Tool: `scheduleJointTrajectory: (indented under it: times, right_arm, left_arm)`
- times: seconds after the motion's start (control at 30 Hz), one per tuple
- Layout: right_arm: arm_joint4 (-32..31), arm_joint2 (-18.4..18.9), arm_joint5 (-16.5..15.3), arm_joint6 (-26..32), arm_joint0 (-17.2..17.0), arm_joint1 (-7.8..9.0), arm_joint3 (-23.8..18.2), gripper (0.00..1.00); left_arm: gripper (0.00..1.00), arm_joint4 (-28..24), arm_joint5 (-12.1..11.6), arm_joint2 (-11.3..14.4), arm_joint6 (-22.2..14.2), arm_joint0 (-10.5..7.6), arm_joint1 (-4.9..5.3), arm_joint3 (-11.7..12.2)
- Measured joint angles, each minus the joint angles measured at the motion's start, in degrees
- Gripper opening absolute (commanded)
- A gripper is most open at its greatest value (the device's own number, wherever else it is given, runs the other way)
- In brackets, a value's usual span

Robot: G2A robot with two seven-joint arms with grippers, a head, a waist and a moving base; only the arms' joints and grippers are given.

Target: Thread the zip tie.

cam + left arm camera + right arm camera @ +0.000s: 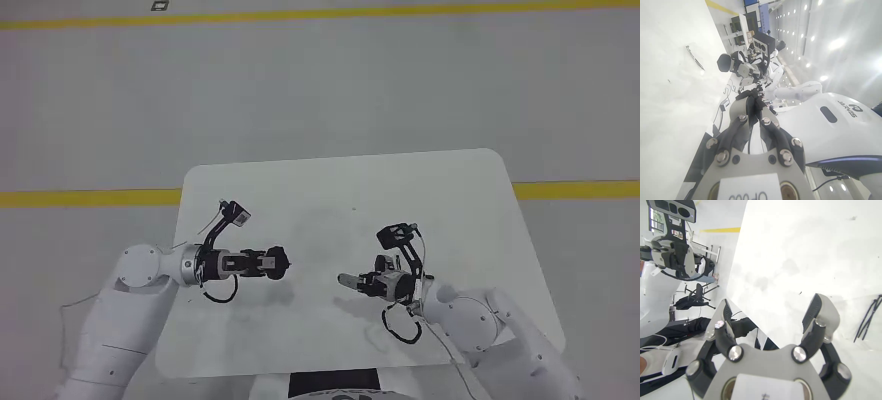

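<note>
The left pincer [753, 97] is closed on a black zip tie [749, 136], whose thin strands run back from the fingertips between the two fingers; it is held just above the white desk [400, 190], towards the desk's left side. Facing it, a short gap away, the right pincer [770, 312] stands wide open with nothing between its ribbed pads. A small bunch of loose zip ties [867, 319] lies flat on the desk, apart from both pincers. The desk top has rounded corners and bears faint grey smudges and a few tiny dark specks. Around it the floor [320, 90] is pale grey, crossed by yellow lines [300, 14].
</note>
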Motion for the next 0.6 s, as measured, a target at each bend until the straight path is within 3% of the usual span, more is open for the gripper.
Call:
scheduleJointTrajectory:
  times: [0.37, 0.6]
  right_arm:
    - [-2.0, 0.2, -0.6, -0.1, 0.4, 0.12, 0.3, 1.0]
    - [-13.6, -1.1, 3.2, 11.7, 4.1, 0.72, -1.6, 1.0]
  left_arm:
    - [0.0, 0.0, 0.0, 0.0, 0.0, 0.0, 0.0, 0.0]
    - [0.0, 0.0, 0.0, 0.0, 0.0, 0.0, 0.0, 0.0]
